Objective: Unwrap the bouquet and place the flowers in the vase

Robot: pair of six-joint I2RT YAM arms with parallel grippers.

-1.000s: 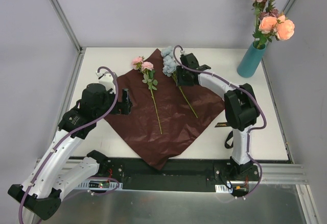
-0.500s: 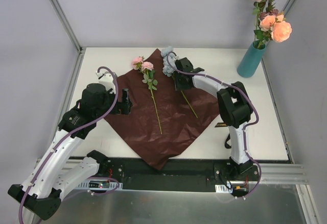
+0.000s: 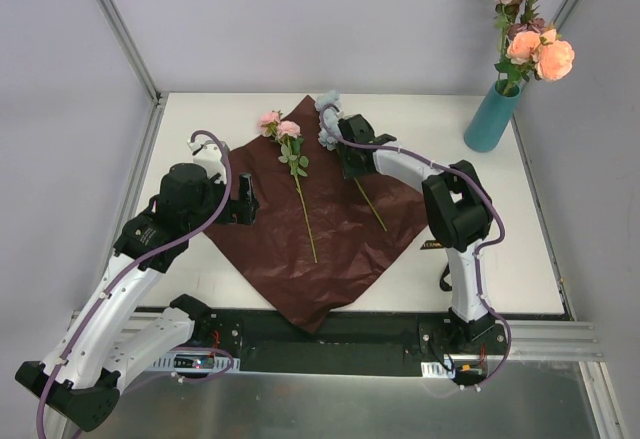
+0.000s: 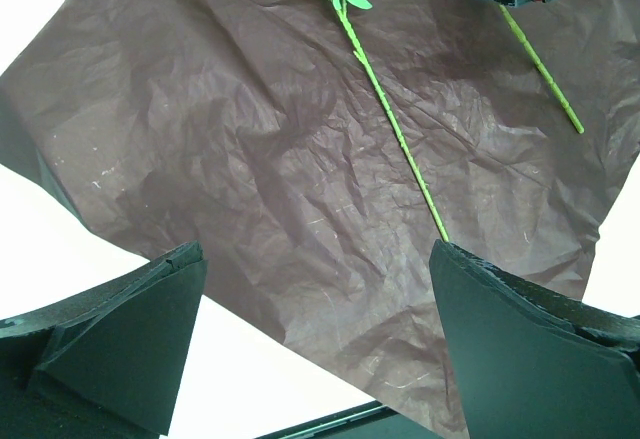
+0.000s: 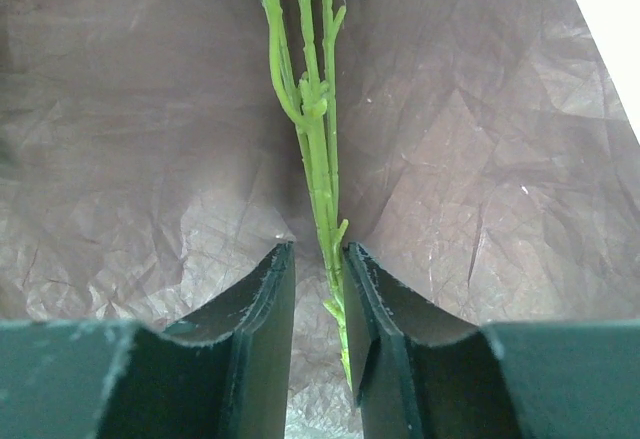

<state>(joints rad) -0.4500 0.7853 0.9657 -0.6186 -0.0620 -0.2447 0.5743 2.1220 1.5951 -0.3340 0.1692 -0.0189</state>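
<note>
The bouquet is unwrapped: the maroon paper (image 3: 310, 244) lies flat on the table. On it rest a pink flower (image 3: 279, 126) and a pale blue flower (image 3: 328, 117), each on a long green stem. My right gripper (image 3: 344, 153) is down over the blue flower's stem (image 5: 318, 159). Its jaws (image 5: 318, 259) stand narrow on either side, the right finger touching the stem, a gap at the left one. My left gripper (image 3: 245, 201) hangs wide open over the paper's left edge (image 4: 250, 159), holding nothing. The teal vase (image 3: 491, 117) at the back right holds several pink and peach flowers (image 3: 530, 34).
The pink flower's stem (image 4: 395, 139) runs down the middle of the paper. A small black item (image 3: 432, 245) lies by the paper's right corner. Metal frame posts rise at the back corners, and a black rail (image 3: 330, 331) runs along the table's near edge.
My right gripper has come down onto the blue flower's stem and its jaws have narrowed around it. The left arm has not moved.
</note>
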